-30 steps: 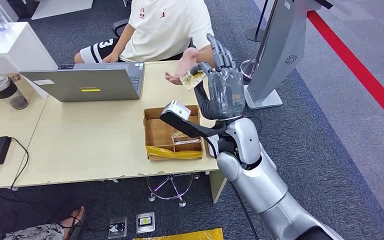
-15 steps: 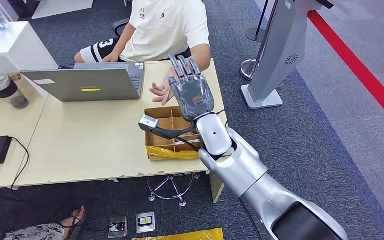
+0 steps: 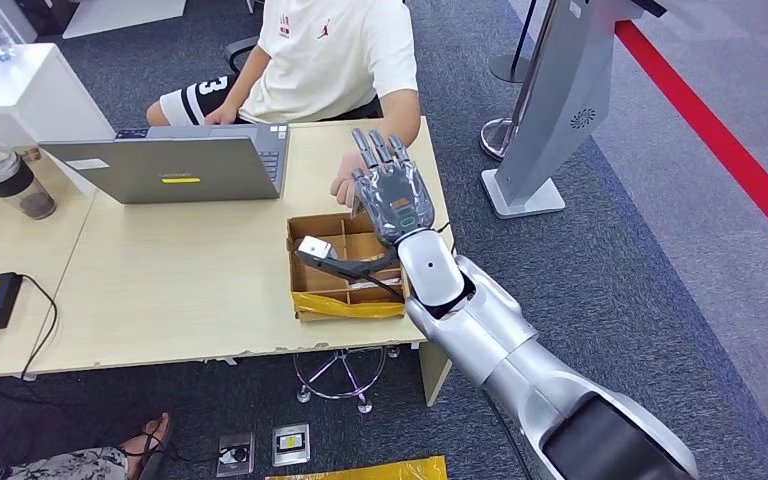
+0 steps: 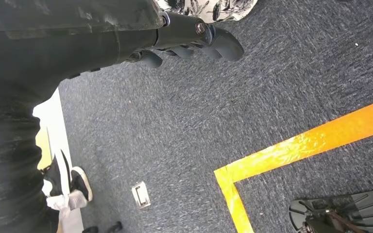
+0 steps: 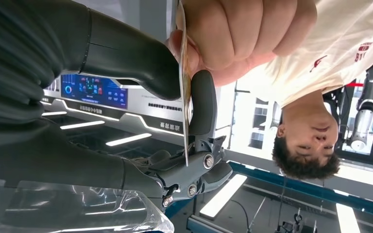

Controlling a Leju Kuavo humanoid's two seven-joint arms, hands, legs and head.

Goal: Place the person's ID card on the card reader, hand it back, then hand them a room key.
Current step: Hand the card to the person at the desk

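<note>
Two hands meet on one card: the robot's right hand (image 3: pixel 392 195) is raised over the far edge of the desk (image 3: pixel 160 290), and the right wrist view shows its thumb and a dark finger pinching the thin card (image 5: pixel 183 82) edge-on, while the person's hand (image 5: pixel 233 36) grips the same card from the other side. Whether it is the ID card or the room key, I cannot tell. Just below that hand, nearer the robot, sits an open cardboard box (image 3: pixel 312 262) with dividers. An open laptop (image 3: pixel 175 165) stands well off to the hand's left. The left hand (image 4: pixel 194 41) hangs over grey carpet (image 4: pixel 252 97), fingers open with nothing in them.
</note>
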